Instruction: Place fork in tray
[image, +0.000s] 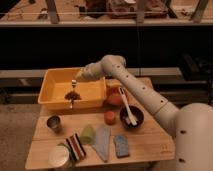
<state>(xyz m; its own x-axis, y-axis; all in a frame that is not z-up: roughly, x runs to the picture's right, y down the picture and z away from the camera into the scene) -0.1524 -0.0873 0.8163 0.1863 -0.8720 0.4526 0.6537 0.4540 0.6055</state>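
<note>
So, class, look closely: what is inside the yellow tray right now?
The tray holds a small dark reddish clump. The pincer hangs over it with the fork pointing down. The fork's tip and the tray floor under the clump are covered.

tool (75, 86) fingers too blurred to read, fork (71, 101) perhaps below
</note>
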